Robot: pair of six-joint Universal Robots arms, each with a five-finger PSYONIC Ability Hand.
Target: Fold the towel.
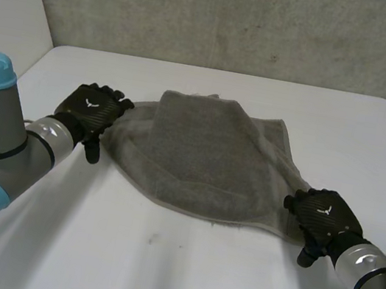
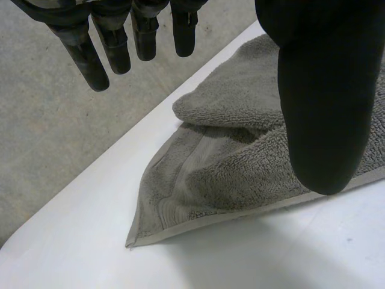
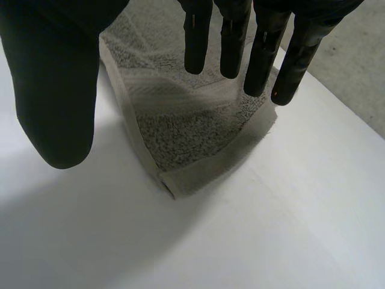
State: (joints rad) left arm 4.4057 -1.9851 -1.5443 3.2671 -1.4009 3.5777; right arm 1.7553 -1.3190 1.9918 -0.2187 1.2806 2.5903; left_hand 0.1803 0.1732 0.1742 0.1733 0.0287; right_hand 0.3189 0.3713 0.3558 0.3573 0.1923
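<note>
Right hand [image 1: 324,215] sits closest, toward the near right corner of the surface [image 1: 157,265]. Its fingers [image 3: 231,42] are straight, its thumb [image 3: 57,102] is spread wide, and it holds nothing. Below the gap between thumb and fingers lies a hemmed corner [image 3: 174,180] of the grey towel [image 1: 206,154]. This corner looks doubled over and a little raised. Whether a fingertip touches the cloth is hard to tell from the wrist view.

The towel lies rumpled across the middle of the surface. Its long axis runs from one hand to the other, slanting so that the right end is nearer the front edge and the left end farther back. A loose flap is heaped over its middle, toward the far edge.

Farther back, near the surface's left edge, the left hand [image 1: 92,112] is at the towel's other end. Its fingers are likewise straight and apart from the thumb, and it is empty. A flat pointed corner [image 2: 135,238] lies beneath it.

Each hand has its own corner directly below it, with the cloth stretching inward. The next move probably needs both hands to close on those corners together.
</note>
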